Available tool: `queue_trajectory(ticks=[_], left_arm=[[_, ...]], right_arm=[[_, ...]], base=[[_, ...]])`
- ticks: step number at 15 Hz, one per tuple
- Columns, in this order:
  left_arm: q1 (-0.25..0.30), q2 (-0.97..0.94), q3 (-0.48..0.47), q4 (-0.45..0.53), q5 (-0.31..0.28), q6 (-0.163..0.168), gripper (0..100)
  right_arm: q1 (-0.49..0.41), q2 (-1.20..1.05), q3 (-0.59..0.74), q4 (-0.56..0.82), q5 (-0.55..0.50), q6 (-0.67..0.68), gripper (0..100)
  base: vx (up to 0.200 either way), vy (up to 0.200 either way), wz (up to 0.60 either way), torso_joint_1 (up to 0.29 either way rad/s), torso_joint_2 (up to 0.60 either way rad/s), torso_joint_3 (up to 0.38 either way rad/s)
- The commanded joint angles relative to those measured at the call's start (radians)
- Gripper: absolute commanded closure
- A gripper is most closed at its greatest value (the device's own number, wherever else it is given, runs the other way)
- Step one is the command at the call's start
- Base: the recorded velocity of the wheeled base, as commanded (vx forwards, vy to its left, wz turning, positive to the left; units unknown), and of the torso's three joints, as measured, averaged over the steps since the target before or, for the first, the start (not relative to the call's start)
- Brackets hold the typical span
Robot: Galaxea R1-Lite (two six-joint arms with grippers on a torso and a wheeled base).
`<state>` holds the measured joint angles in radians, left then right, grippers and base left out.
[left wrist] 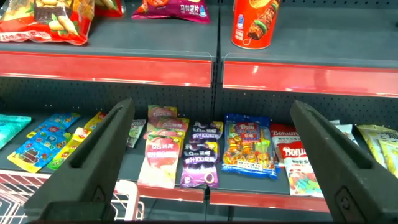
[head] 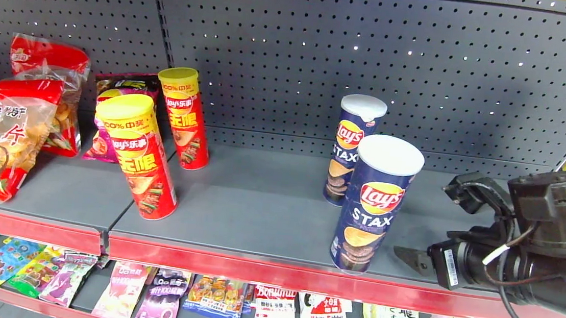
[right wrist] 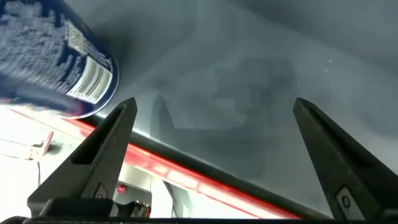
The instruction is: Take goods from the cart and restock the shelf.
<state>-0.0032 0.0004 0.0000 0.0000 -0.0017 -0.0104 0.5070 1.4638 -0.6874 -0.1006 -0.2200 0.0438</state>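
Two blue cans with white lids stand on the grey shelf (head: 258, 203): the front blue can (head: 375, 204) near the red front edge, the rear blue can (head: 351, 147) behind it. My right gripper (head: 410, 257) is just right of the front blue can's base, open, with nothing between its fingers. In the right wrist view the front blue can (right wrist: 59, 59) lies off to one side of the right gripper (right wrist: 214, 106), apart from its fingers. My left gripper (left wrist: 211, 106) hangs open and empty in front of the lower shelf (left wrist: 249, 186).
Two red cans with yellow lids (head: 137, 159) (head: 184, 117) and snack bags (head: 5, 137) fill the shelf's left part. Free shelf lies between the red and blue cans. Several flat packets (left wrist: 199, 155) line the lower shelf. A wire cart edge (left wrist: 127, 196) is by the left gripper.
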Motion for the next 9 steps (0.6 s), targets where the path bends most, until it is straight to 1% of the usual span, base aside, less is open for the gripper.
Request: queue_trajectory(ticks=[1,6,9], left_arm=[[0.0,0.0,0.0,0.0,0.0,0.0,0],[0.0,0.0,0.0,0.0,0.0,0.0,0],[0.0,0.0,0.0,0.0,0.0,0.0,0]], right_arm=[[0.021,0.044,-0.014,-0.001,-0.001,0.001,0],[0.03,0.102,-0.047,-0.002,-0.001,0.001,0],[0.034,0.121,-0.058,-0.031,-0.001,-0.001,0]], base=[[0.0,0.0,0.0,0.0,0.0,0.0],[0.0,0.0,0.0,0.0,0.0,0.0],[0.0,0.0,0.0,0.0,0.0,0.0]])
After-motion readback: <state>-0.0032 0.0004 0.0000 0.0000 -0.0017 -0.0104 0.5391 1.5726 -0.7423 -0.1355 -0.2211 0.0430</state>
